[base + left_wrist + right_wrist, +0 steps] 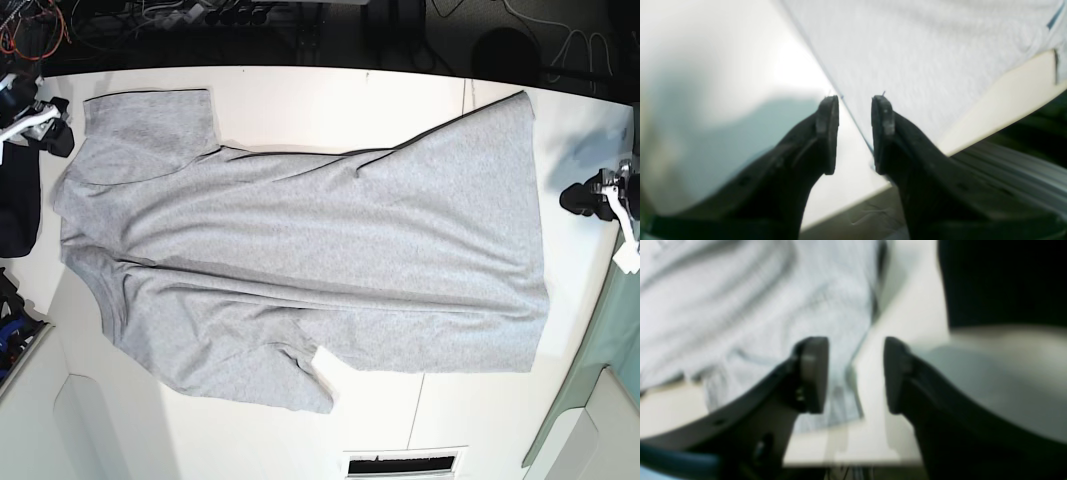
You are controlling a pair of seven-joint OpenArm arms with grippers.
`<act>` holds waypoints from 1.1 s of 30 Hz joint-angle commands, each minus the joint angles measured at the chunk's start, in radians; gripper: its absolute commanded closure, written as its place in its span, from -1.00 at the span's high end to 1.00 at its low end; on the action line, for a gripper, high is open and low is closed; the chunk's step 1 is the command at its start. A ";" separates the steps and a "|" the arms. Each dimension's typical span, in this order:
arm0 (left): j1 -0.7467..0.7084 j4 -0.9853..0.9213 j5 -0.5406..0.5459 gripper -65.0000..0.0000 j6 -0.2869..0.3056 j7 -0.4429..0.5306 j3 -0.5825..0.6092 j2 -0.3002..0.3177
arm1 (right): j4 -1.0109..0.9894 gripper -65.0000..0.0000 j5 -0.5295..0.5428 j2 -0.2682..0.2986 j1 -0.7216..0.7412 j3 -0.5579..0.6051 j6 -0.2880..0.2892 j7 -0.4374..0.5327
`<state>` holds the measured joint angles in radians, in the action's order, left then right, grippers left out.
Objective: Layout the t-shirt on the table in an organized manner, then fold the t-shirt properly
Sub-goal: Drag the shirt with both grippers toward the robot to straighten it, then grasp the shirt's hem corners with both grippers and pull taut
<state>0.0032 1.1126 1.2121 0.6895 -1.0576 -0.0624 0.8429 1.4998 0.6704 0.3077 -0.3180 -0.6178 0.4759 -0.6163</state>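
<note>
The light grey t-shirt (300, 250) lies spread on the white table (300, 100), neck end to the left and hem to the right; no lettering shows. My left gripper (577, 197) is open and empty just off the hem; in the left wrist view (855, 128) the hem edge of the shirt (923, 60) runs between its jaws. My right gripper (55, 130) is open and empty beside the far-left sleeve; in the right wrist view (855, 373) it hangs over the edge of the shirt (756, 306) and the bare table (907, 313).
A dark cloth (18, 205) hangs at the table's left edge and shows as a dark mass (1000, 280) in the right wrist view. Cables (200, 15) lie behind the black far edge. A vent slot (405, 464) sits at the front edge.
</note>
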 commanded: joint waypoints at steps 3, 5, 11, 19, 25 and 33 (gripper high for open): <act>-0.088 0.013 0.061 -0.39 0.009 -0.004 -0.085 0.029 | 0.019 -0.09 0.071 0.026 -0.022 -0.006 0.051 -0.012; -0.164 0.015 0.092 -0.39 0.009 -0.027 -0.122 0.029 | 0.019 -0.09 0.086 0.028 -0.049 -0.006 0.056 -0.018; -0.312 0.039 0.165 -0.39 0.009 -0.046 -0.149 0.004 | 0.019 -0.09 0.071 0.028 -0.076 -0.006 0.055 -0.017; -0.322 0.039 0.156 -0.03 0.009 -0.046 -0.148 -0.084 | -0.005 -0.09 0.051 0.027 -0.076 -0.006 0.056 -0.016; -0.325 0.039 0.151 -0.03 0.009 -0.047 -0.148 -0.129 | -0.044 -0.09 0.051 0.027 -0.076 -0.006 0.056 -0.010; -0.328 0.039 0.112 -0.03 0.009 -0.084 -0.147 -0.201 | -0.129 -0.09 0.045 0.027 -0.071 0.069 0.075 0.040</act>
<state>-0.3233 1.1419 1.3281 0.6941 -1.1286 -0.2050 0.6273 1.3640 0.7139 0.3199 -0.3874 -0.5465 0.5434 -0.5682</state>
